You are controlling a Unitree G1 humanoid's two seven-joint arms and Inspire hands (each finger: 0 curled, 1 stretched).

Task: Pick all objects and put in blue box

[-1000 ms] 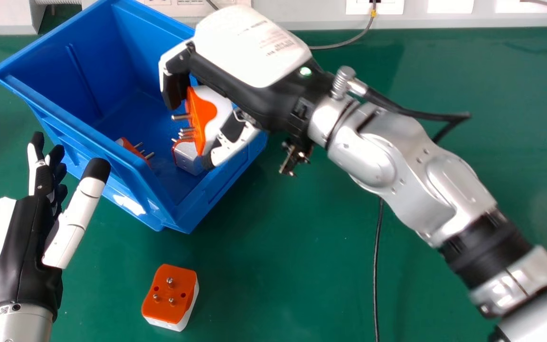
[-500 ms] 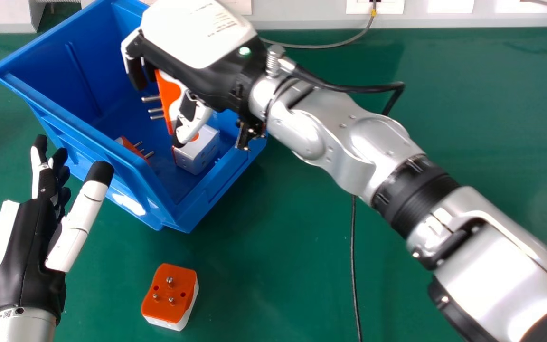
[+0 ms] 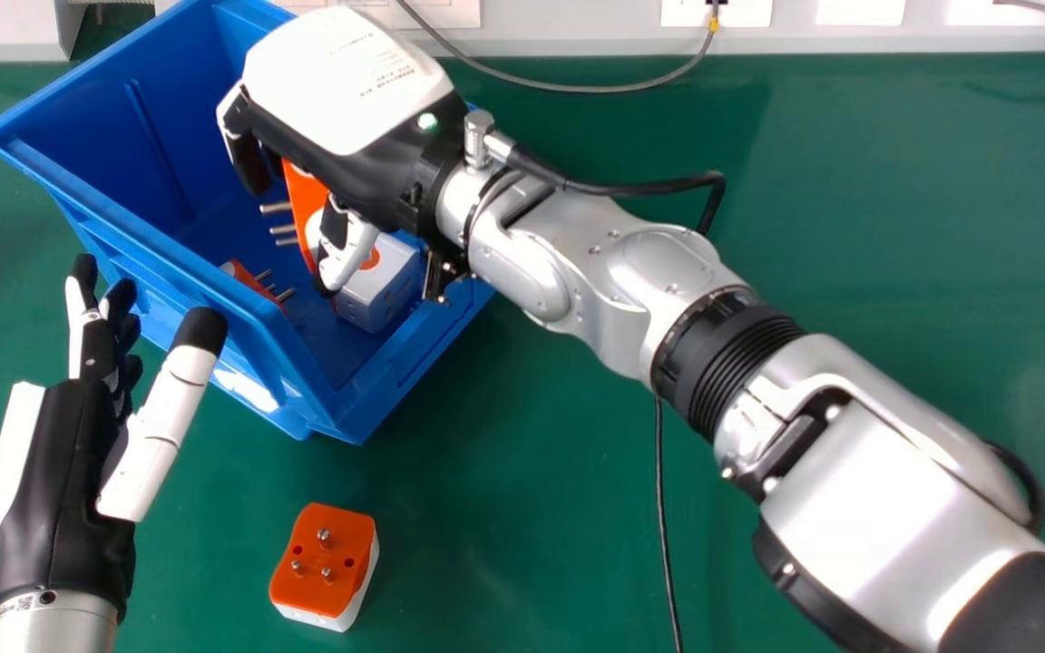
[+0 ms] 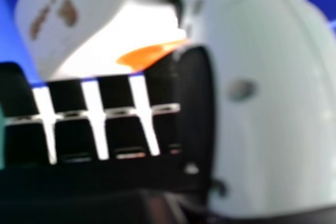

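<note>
- Head view: right hand (image 3: 350, 113) pinches a plug (image 3: 305, 195) over the blue box (image 3: 87, 141).
- Inside: a white block (image 3: 380, 288), an orange piece (image 3: 249, 282).
- Left to pick: the desk (image 3: 522, 508) plug (image 3: 323, 562); left hand (image 3: 64, 481) is spread.

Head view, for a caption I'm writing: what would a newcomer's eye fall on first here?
Probably the big silver arm slanting in from the lower right, its right hand holding an orange-and-white plug over the blue box at upper left. Next, perhaps, the lone plug on the green table below the box, prongs up. The open left hand stands out at lower left.
</note>
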